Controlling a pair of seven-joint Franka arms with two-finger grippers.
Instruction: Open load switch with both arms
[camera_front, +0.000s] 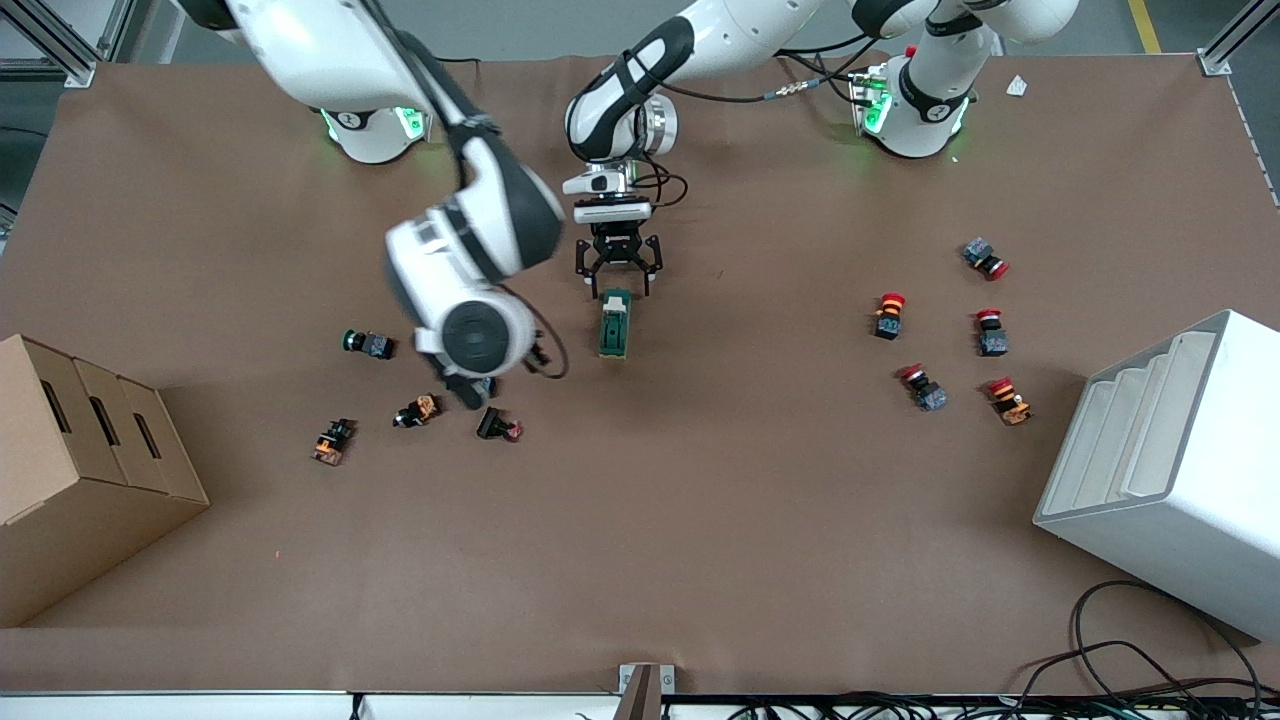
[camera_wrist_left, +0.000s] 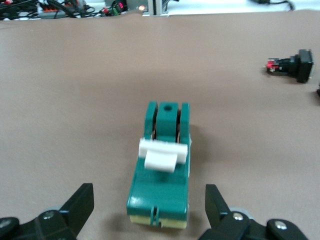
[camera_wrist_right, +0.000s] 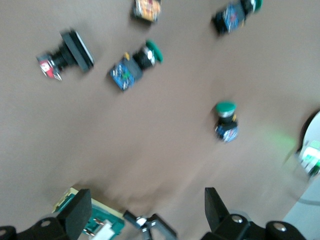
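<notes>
The right pincer (camera_front: 478, 392), fingers spread and empty, hangs over the green-capped push buttons (camera_front: 368, 344) toward the right arm's end of the tabletop (camera_front: 700, 520). The load switch (camera_front: 614, 324) lies flat near the tabletop's middle, white lever (camera_wrist_left: 163, 153) up. The left pincer (camera_front: 617, 278) is low at its base-side end, fingers (camera_wrist_left: 80, 206) wide apart on either side. To do this well, I judge the left should close squarely on the green body to brace it, leaving the lever clear for the right.
</notes>
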